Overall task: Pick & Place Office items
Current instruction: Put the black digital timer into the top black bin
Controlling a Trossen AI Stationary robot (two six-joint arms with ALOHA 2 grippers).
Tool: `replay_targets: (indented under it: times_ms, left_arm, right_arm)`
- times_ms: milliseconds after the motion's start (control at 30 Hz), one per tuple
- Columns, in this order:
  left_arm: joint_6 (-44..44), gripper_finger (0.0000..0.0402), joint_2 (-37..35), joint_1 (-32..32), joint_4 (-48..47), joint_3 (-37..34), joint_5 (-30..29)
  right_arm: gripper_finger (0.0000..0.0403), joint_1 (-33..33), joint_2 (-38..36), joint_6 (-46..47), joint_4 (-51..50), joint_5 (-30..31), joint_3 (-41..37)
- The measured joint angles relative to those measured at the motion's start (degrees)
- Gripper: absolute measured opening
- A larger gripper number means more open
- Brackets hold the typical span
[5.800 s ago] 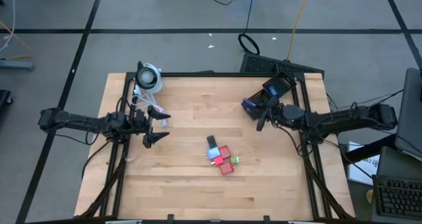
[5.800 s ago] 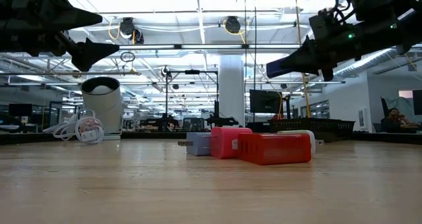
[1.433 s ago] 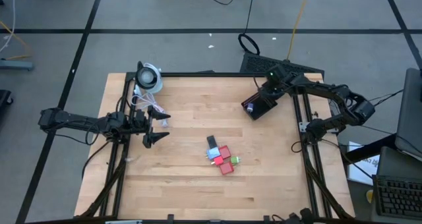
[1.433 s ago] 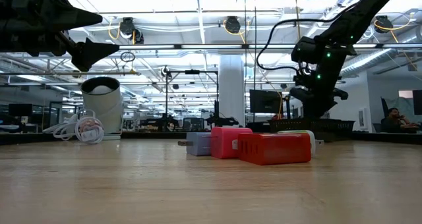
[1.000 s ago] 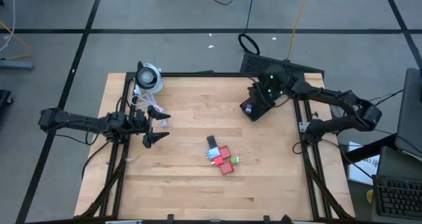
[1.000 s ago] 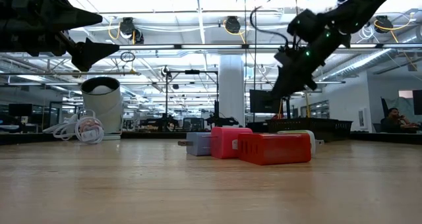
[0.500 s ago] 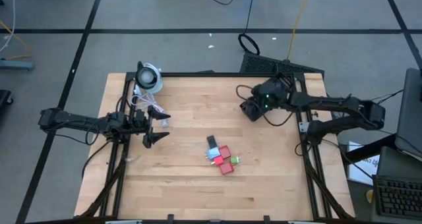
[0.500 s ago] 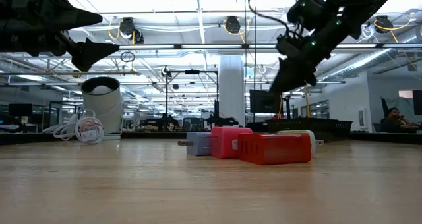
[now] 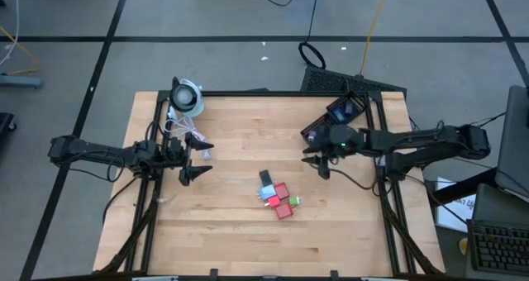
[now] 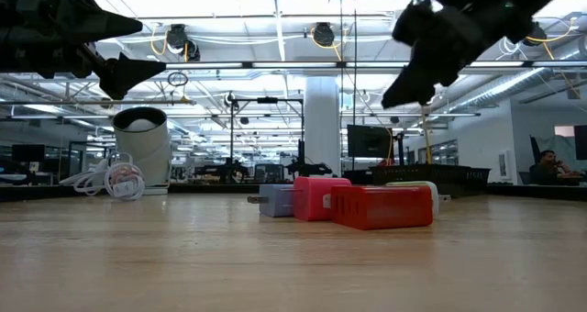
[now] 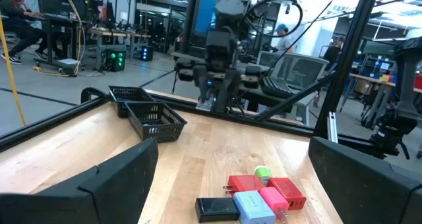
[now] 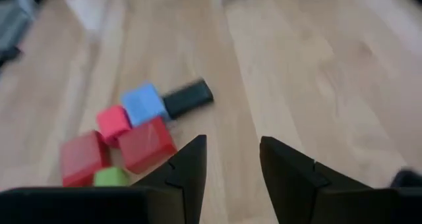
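Observation:
The office items (image 9: 278, 197) lie in a tight cluster on the wooden table near its middle: a black block (image 12: 188, 97), a blue one (image 12: 144, 102), a pink one (image 12: 113, 120), two red ones (image 12: 146, 143) and a green one (image 12: 111, 178). My right gripper (image 9: 316, 164) hangs above the table to the right of and beyond the cluster, slanting down toward it. It is open by a narrow gap, with nothing between its fingers (image 12: 231, 155). My left gripper (image 9: 197, 161) waits at the table's left edge, wide open and level, facing the blocks (image 11: 254, 196).
Two black mesh baskets (image 9: 345, 109) (image 11: 155, 118) stand at the far right, just beyond my right gripper. A round white-and-black device (image 9: 186, 97) and a coiled white cable (image 9: 195, 140) sit at the far left. Bare wood lies in front of the blocks.
My right gripper has swung away from the baskets at the far right toward the table's near edge and the blocks, staying above the table with nothing in it. It has turned about and now slants toward the cluster. The blocks have not moved.

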Motion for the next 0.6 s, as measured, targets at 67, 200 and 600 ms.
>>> replay_targets:
  times_ms: [67,200,600]
  left_arm:
    - [0.0,0.0397,0.01,0.01,-0.02,0.0,-0.01]
    - [0.0,0.0397,0.0,0.0,0.01,0.0,0.0]
    - [-1.99,0.0397,0.0,0.01,5.31,0.0,-0.57]
  right_arm:
    - [0.0129,0.1,-3.84,0.11,2.3,-0.13,-2.41]
    - [0.013,0.01,-11.38,-0.04,9.52,-5.07,-8.25]
    - [0.013,0.05,-22.32,5.0,32.49,-15.04,-20.94]
